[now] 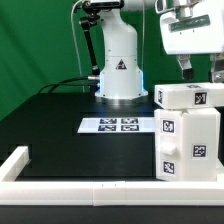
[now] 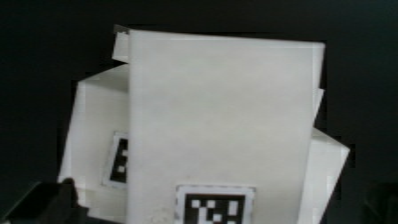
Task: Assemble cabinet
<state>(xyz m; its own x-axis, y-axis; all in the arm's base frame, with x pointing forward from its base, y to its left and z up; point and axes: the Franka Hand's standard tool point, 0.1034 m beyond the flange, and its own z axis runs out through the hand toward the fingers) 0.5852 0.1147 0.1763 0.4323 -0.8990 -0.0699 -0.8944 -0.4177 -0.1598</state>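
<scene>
The cabinet [image 1: 190, 135] [image 2: 205, 130] stood on the black bench [image 1: 60, 125] at the exterior view's right, a smaller white block on top of it. The fingers [image 1: 198, 70] hung just above it; they were open. The marker board [image 1: 117, 125] lay flat nearby. A white rail [image 1: 70, 188] edged the bench. A green wall [image 1: 40, 40] stood behind.

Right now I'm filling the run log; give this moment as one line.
claw: above cabinet, open | cabinet: standing by rail | marker board: flat on table
</scene>
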